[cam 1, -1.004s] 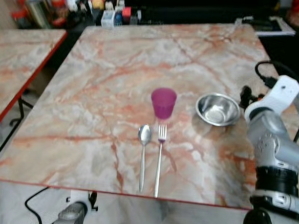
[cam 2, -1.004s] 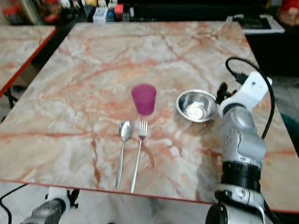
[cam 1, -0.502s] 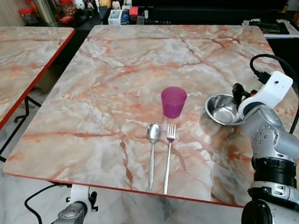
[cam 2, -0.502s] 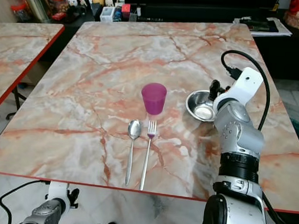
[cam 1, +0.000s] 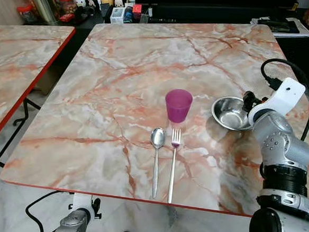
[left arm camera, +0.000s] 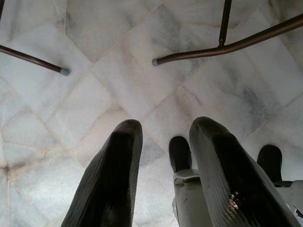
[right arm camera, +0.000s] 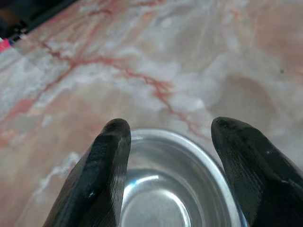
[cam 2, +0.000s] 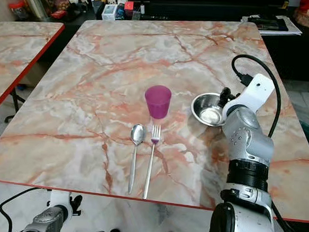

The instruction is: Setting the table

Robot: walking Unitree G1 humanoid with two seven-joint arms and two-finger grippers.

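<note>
Steel bowl (cam 1: 230,113) near the table's (cam 1: 120,81) right edge, right gripper (right arm camera: 177,156) jaws spread above it.

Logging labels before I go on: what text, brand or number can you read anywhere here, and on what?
No text can be read.
Jars and bottles on the far counter: labels too small and blurred to read.
Purple cup, steel bowl, spoon, fork: no markings visible.
Papers at the far right: too blurred to read.

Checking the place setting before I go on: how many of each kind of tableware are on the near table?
Cups: 1, purple cup
Bowls: 1, steel bowl
Spoons: 1, spoon
Forks: 1, fork
Total: 4
</note>
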